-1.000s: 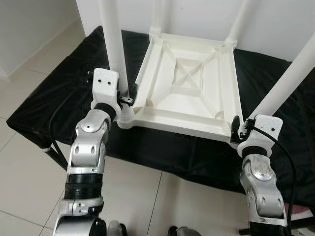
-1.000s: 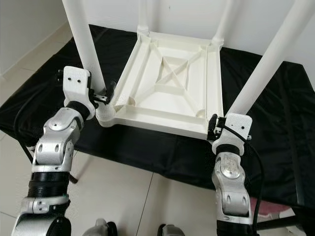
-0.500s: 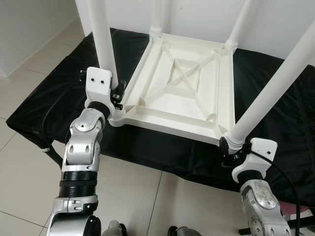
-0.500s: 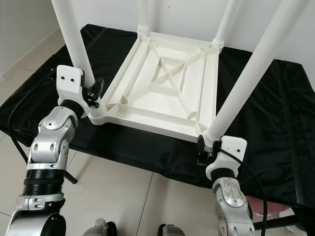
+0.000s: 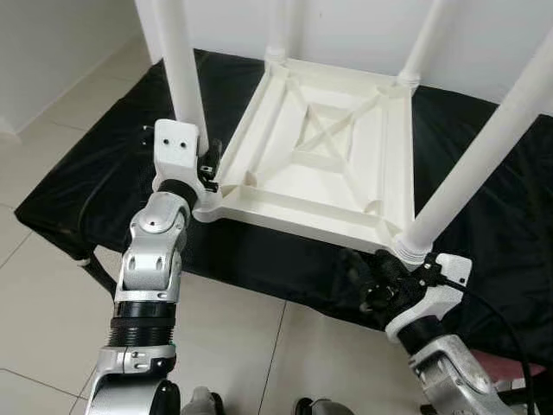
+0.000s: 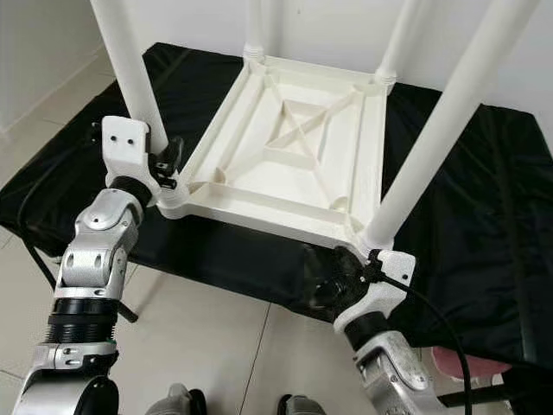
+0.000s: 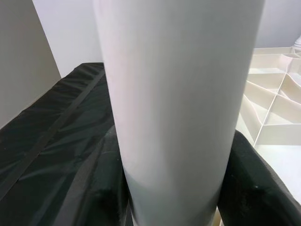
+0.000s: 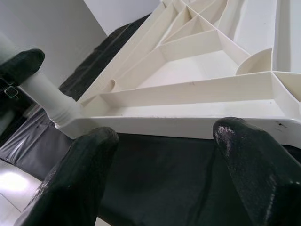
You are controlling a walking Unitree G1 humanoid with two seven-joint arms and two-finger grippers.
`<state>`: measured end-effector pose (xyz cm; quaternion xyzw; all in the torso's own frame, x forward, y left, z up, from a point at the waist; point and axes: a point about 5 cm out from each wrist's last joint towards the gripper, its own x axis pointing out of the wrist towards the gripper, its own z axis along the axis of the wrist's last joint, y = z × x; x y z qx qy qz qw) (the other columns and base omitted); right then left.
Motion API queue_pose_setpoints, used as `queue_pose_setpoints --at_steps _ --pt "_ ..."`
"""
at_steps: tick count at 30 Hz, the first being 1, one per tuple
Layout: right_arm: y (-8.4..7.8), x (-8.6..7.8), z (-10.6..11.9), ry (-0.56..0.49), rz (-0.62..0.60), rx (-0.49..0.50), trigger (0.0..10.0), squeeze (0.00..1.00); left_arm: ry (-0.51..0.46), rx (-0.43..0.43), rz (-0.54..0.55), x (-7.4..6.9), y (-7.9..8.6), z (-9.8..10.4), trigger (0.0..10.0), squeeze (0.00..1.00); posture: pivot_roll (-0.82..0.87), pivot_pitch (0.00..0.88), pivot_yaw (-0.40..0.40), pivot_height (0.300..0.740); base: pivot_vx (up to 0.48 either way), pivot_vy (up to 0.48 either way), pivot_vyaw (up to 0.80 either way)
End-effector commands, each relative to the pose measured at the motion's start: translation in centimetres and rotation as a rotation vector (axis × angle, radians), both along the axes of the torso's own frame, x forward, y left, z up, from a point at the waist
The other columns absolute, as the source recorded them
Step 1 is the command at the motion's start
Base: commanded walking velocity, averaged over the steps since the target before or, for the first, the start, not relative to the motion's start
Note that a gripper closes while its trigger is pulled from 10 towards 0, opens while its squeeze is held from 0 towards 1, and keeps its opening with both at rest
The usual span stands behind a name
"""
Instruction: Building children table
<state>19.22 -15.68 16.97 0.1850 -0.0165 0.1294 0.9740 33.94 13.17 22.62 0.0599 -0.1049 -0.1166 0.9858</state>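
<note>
I see right gripper (image 6: 333, 277) now off near-right leg (image 6: 432, 143), fingers apart | left gripper (image 5: 207, 164) clamped on near-left leg (image 5: 184, 73) | upturned tabletop (image 5: 324, 160) mid black cloth (image 5: 86, 173) | four legs seated, assembly looks near done

The upturned children table (image 5: 324, 160) is cream-white all over, its underside ribbed in a crossed X pattern, and its round legs (image 5: 183, 65) are the same white. It lies on a black cloth (image 5: 99, 177). Beside the cloth, the floor (image 5: 52, 346) is pale grey tile. Both silver arms end in glossy black fingers (image 8: 247, 160).
</note>
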Motion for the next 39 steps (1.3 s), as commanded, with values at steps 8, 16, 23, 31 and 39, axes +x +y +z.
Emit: queue_pose_setpoints --at_steps 8,16,23,31,39 --pt "-1.2 1.6 -0.3 0.065 -0.183 0.195 10.0 0.0 -0.012 0.058 0.028 0.3 -0.2 -0.4 0.0 0.0 -0.06 0.129 0.021 0.74 0.0 0.0 0.0" --pt "0.1 1.7 0.8 0.024 -0.068 0.545 10.0 0.0 -0.007 0.127 0.034 0.2 0.0 -0.5 10.0 0.0 -0.04 0.122 0.015 0.74 0.0 0.0 0.0" --pt "-0.1 1.9 -0.3 0.088 -0.073 0.264 10.0 0.0 -0.014 0.282 -0.035 -0.7 0.7 -1.1 10.0 1.0 -0.03 0.128 0.021 0.74 0.0 0.0 0.0" --pt "0.5 2.8 -0.1 0.075 -0.041 0.079 10.0 0.0 0.019 0.23 -0.182 -3.9 3.2 -0.4 10.0 1.0 -0.01 0.13 0.021 0.74 0.0 0.0 0.0" --pt "0.5 3.2 -0.3 0.069 -0.06 0.002 10.0 0.0 0.002 0.32 -0.192 -6.6 4.6 -0.4 10.0 0.0 0.01 0.132 0.009 0.74 0.0 0.0 0.0"
